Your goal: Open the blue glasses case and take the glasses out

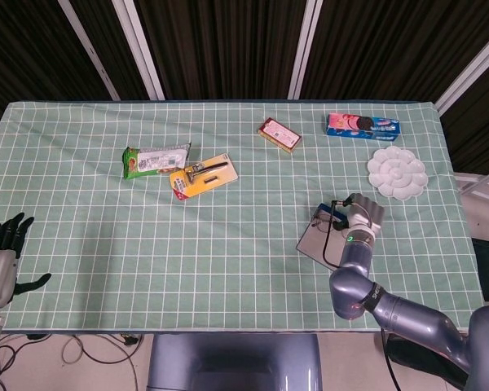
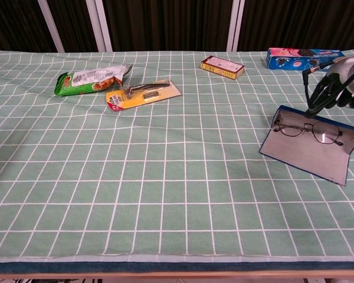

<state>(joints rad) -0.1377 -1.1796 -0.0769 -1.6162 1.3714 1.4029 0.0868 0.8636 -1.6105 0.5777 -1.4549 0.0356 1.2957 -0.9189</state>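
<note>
The blue glasses case (image 2: 310,147) lies open and flat near the right edge of the tabletop (image 1: 228,236), about midway between its far and near edges, grey lining upward. The glasses (image 2: 307,128) rest on the case's far half, lenses facing up.

The right hand (image 2: 336,85) hangs over the far edge of the case, its dark fingers (image 2: 316,101) curled downward with the tips just above or perhaps touching the case's far rim; the chest view does not settle which. It holds nothing that can be seen. In the head view the right arm covers much of the case and the glasses.

Just beyond the hand sits a white flower-shaped palette (image 1: 398,172), largely hidden behind it in the chest view. Toward the far edge lie a blue cookie box (image 1: 362,125) and a small red and yellow box (image 1: 279,134). Further left, well apart, are a green snack packet (image 1: 153,160) and a carded razor (image 1: 203,175), touching.

The left hand (image 1: 2,252) shows only in the head view, off the near left corner, fingers spread and empty.
</note>
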